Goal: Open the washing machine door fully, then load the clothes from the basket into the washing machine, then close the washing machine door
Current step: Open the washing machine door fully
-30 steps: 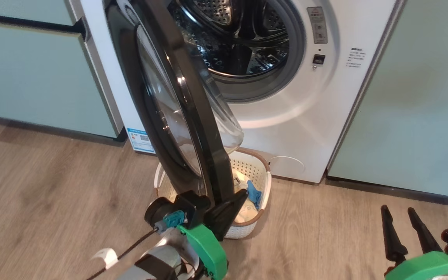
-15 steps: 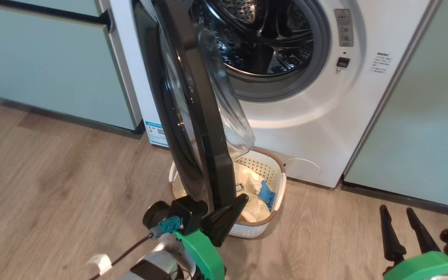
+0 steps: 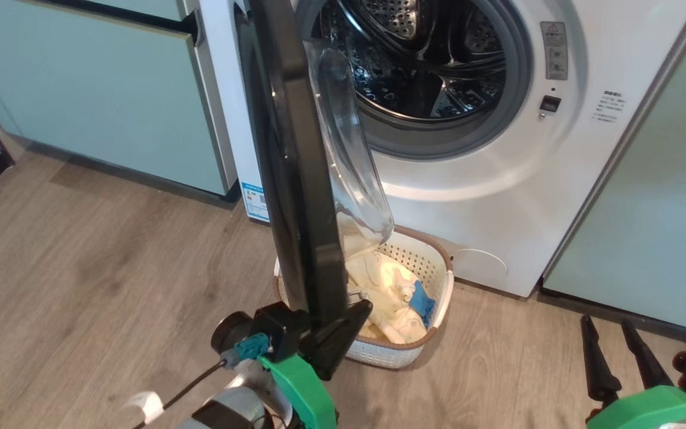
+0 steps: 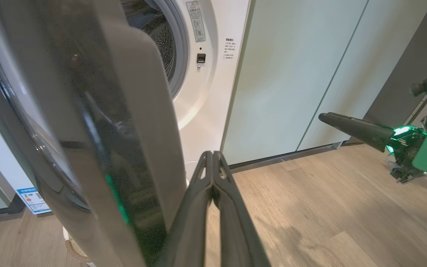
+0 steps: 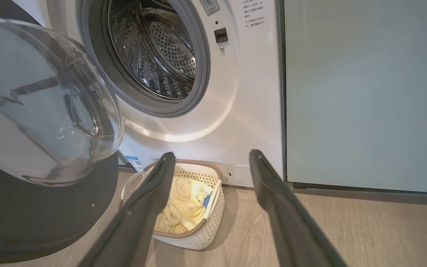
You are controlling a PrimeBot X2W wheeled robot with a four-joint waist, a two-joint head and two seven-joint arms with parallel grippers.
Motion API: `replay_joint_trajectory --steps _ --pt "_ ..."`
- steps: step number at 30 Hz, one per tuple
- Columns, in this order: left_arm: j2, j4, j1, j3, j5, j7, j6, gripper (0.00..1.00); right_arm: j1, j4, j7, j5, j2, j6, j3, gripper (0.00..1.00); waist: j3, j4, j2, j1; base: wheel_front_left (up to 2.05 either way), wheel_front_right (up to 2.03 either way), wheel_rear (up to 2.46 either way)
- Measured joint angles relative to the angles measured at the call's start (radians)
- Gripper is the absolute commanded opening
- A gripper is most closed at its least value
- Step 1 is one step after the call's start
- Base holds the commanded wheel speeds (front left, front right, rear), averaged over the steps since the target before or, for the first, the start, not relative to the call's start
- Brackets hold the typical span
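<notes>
The door (image 3: 295, 179) stands out from the washer (image 3: 498, 196), its edge just left of the left hand (image 3: 362, 310). Just beyond that hand, right of the door and before the washer, the basket (image 3: 392, 355) sits on the floor (image 3: 111, 286), clothes (image 3: 387, 286) in it. The right hand (image 3: 606, 323) is well off right.

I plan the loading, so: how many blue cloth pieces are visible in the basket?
1. The blue piece lies on the yellow clothes, by the basket's right wall. The door covers part of the basket, so more may be hidden.
</notes>
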Motion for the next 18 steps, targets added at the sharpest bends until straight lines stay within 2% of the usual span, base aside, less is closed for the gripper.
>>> replay_joint_trajectory --steps 18 --pt "0.053 -0.018 0.007 0.016 -0.016 0.002 0.019 0.0 0.001 0.003 0.0 0.0 0.009 0.0 0.0 1.0 -0.016 0.077 0.0 0.0 0.0 0.0 0.0"
